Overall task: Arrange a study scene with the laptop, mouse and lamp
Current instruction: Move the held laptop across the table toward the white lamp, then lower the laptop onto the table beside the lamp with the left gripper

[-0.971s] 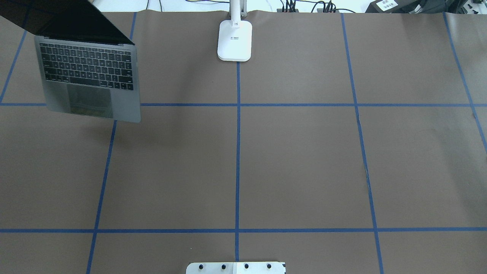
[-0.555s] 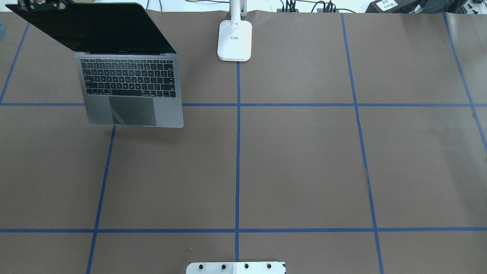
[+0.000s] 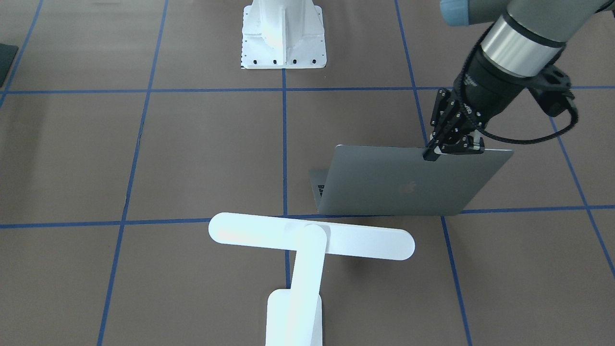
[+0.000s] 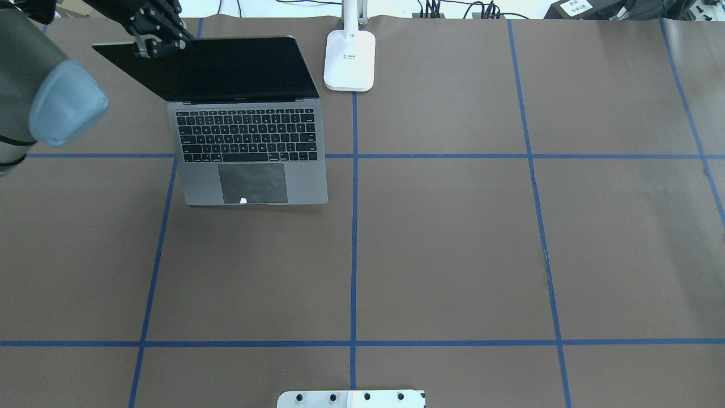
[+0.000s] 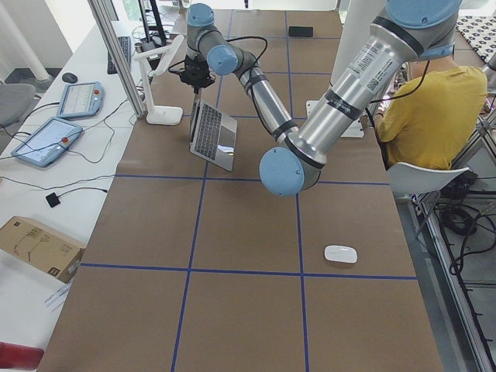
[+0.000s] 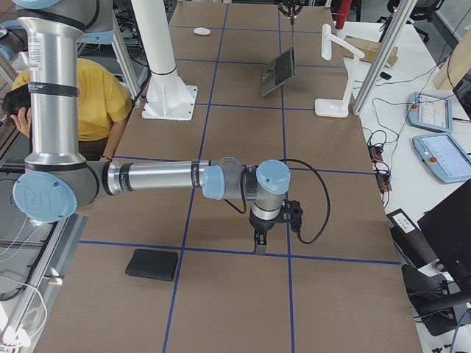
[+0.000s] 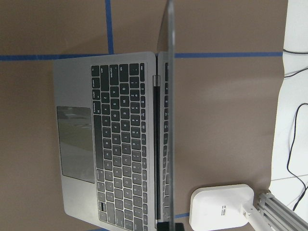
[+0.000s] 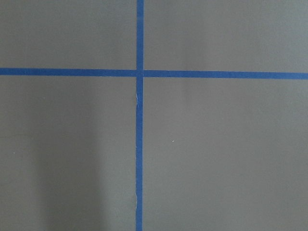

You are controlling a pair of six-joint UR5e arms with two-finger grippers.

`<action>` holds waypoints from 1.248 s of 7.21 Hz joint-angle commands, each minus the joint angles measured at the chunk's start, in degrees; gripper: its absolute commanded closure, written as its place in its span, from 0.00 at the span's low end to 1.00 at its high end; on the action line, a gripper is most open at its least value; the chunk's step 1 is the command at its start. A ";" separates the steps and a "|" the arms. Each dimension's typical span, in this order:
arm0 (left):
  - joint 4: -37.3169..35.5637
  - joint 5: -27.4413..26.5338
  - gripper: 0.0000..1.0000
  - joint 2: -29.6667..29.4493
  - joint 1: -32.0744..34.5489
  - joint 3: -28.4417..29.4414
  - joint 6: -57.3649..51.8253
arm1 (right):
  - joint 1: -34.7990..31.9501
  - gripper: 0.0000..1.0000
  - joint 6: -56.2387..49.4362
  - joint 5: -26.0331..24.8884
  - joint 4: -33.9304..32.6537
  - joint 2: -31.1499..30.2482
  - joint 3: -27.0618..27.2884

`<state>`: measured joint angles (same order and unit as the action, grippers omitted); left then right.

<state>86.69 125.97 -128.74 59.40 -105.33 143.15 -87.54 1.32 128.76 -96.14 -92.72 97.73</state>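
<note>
The grey laptop hangs open left of the table's centre line, its base well above the brown cover. My left gripper is shut on the top edge of its lid. In the left wrist view the keyboard and the thin lid edge show. Just beyond the laptop stands the white lamp, with its base at the far edge. The white mouse lies far off on the robot's left end of the table. My right gripper points down near the table at the other end; I cannot tell its state.
A black mat lies near my right arm. The white robot pedestal stands at the table's near edge. A person in yellow sits behind the robot. Control tablets and cables lie on the white side table.
The laptop has moved right and somewhat nearer the robot, and has come lower. My left arm and gripper have come into the overhead view with it.
</note>
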 commanded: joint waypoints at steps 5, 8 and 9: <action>4.85 -10.47 1.00 -6.70 -8.24 9.93 5.19 | 0.18 0.00 0.00 0.97 -0.01 0.00 -0.17; 11.20 -13.36 1.00 -7.32 -10.34 15.41 6.95 | 0.35 0.00 0.00 0.97 -0.01 0.00 -0.17; 12.79 -15.64 1.00 -7.23 -12.27 16.20 7.84 | 0.44 0.00 0.00 0.97 -0.01 0.00 -0.17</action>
<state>97.22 112.86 -136.00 49.29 -90.46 149.84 -87.23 1.32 129.72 -96.15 -92.72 97.56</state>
